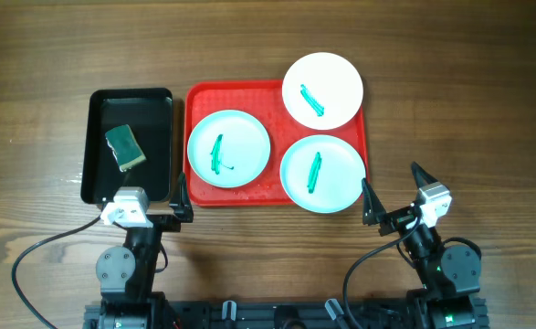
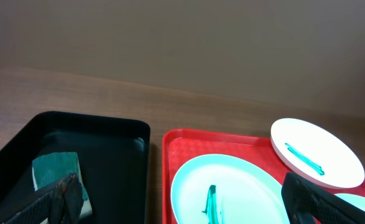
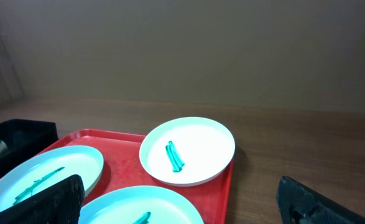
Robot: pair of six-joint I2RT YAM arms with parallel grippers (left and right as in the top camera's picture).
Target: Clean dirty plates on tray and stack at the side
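Starting step, nothing wiped yet. 3 plates sit on the red tray, each with a green smear: left mint plate, right mint plate, white plate far right. Left gripper and right gripper hover near, both spread wide and empty. Sponge lies in the black tray, left. Next, probably: left gripper takes the sponge, then wipes the left mint plate.
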